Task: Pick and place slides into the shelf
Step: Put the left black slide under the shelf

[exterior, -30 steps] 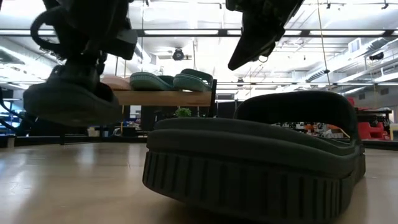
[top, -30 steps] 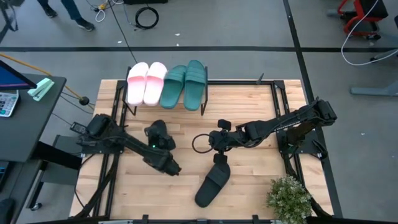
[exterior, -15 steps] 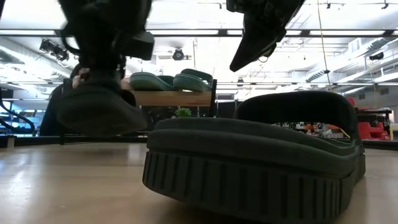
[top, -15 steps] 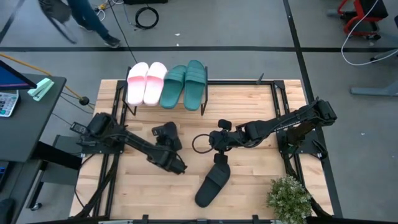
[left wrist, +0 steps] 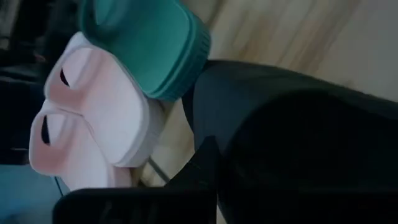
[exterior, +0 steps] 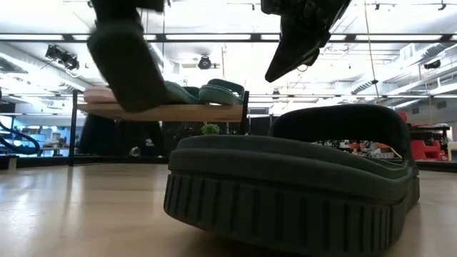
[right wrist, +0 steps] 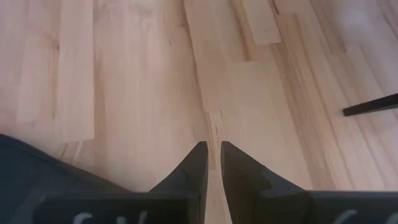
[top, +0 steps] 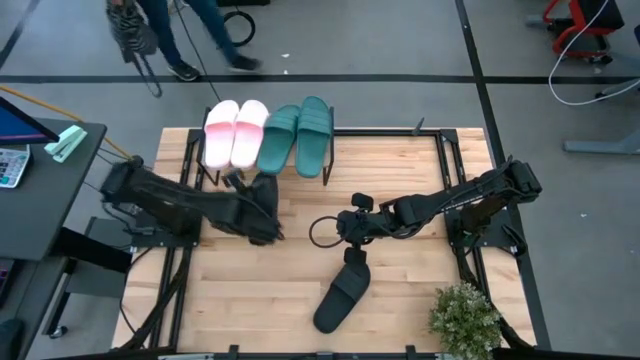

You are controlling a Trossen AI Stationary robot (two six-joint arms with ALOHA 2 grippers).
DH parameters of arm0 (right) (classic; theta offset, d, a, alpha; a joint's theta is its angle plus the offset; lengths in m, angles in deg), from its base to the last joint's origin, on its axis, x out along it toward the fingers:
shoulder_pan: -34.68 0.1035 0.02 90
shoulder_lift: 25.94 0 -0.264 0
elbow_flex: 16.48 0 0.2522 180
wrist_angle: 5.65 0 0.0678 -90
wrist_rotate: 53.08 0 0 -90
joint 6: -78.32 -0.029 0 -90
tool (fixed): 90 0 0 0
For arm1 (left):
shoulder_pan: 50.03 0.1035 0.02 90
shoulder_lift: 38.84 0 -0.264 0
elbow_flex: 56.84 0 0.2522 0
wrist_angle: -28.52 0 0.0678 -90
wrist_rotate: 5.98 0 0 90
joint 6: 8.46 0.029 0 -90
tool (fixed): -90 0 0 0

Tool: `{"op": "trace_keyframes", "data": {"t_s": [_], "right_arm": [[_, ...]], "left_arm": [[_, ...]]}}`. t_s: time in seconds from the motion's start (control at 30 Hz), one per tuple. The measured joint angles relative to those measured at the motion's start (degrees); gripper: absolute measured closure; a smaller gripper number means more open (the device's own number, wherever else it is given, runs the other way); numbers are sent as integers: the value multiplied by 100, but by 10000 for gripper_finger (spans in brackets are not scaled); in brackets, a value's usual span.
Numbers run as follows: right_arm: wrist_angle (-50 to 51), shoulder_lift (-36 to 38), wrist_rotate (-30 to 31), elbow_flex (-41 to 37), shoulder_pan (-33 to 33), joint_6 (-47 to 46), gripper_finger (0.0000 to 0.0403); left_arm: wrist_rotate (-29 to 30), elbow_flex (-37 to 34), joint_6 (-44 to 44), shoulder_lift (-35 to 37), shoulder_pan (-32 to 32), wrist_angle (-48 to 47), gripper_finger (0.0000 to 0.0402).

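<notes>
Left gripper (top: pixel 262 205) grasps a black slide (top: pixel 264 190) beside the shelf (top: pixel 325 150); right gripper (top: pixel 352 228) clenched, empty.

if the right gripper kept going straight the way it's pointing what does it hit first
Most likely the bare wooden tabletop. The right gripper, with only a narrow gap between its fingers, points down at the planks with nothing between. The black slide lies off to one side of that line, though depth is hard to judge.

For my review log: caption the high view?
Left gripper carries a black foam slide toward the wooden-topped shelf.
</notes>
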Motion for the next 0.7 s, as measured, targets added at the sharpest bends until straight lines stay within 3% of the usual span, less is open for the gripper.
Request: {"op": "trace_keyframes", "data": {"t_s": [0.2,0.3,0.37,0.53,0.7], "right_arm": [[18,0,0,0,-4,-2,352],[18,0,2,0,-2,-1,352],[20,0,2,0,-2,0,352],[22,0,2,0,0,-4,352],[28,2,1,0,31,-7,352]], "left_arm": [[-791,0,846,1225,270,1152,390],[-1605,13,867,1300,252,1593,390],[-1876,10,814,1209,172,1336,390],[-1889,-312,496,676,54,789,390],[-1602,-1408,140,568,-205,1340,390]]}}
